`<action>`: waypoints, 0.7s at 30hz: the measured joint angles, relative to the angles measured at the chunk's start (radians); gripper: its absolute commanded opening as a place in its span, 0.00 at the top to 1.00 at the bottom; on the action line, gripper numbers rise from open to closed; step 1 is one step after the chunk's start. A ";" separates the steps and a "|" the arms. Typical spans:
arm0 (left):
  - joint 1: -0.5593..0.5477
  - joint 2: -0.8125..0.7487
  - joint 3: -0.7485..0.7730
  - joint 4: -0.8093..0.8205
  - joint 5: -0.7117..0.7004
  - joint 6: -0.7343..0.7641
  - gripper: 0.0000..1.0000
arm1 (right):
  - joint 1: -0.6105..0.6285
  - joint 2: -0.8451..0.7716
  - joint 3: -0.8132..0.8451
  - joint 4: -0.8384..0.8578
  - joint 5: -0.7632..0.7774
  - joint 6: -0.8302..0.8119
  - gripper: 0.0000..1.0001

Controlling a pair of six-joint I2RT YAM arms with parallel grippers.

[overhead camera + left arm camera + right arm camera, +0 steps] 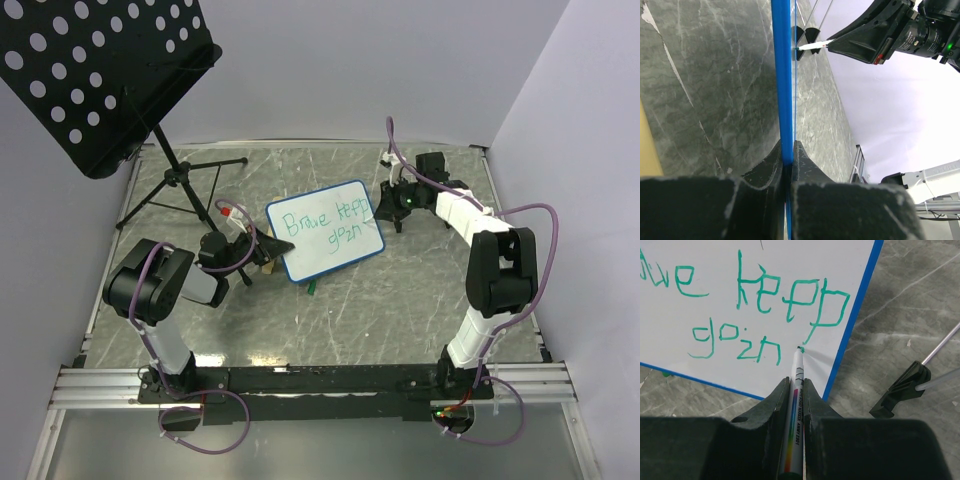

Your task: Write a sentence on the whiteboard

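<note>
Where the two arms are bolted to the near edge of the worktop (400, 300), start your check at the left arm. The left pincer (787, 150) is closed on the blue rim of the whiteboard (782, 75), gripping it edge-on at the board's left end. That grip holds the board propped near the middle of the worktop, with its long axis running from near-left to far-right.

Next, read the sentence (790, 300). Its green letters form two lines, "Brave keep" above and "goin" below, so judge the second line unfinished.

Beyond the board's right end, the right pincer (796, 382) is clamped on the marker (795, 400). The marker's barrel lies along the pincer axis and its tip points straight ahead into the board face. The tip sits just right of the last "n", below the tail of the "p". Whether it touches the surface cannot be confirmed.

The coming stroke turns on one relation. Free board lies to the right of the tip, and the right rim is near, so room for further letters is short. The right arm is nearer to that end, and the left arm only steadies the board.

At the far-left corner stands the black perforated music stand (100, 70), close to the left arm.
</note>
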 measured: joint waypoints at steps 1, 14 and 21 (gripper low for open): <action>0.000 0.000 0.000 0.000 0.000 0.000 0.99 | 0.000 0.000 0.000 0.000 -0.001 0.000 1.00; 0.000 0.000 0.000 0.000 0.000 0.001 0.99 | 0.001 0.000 -0.001 -0.025 -0.023 -0.027 1.00; 0.000 0.000 0.000 0.000 0.000 0.000 0.99 | 0.001 0.000 -0.004 -0.036 -0.024 -0.043 1.00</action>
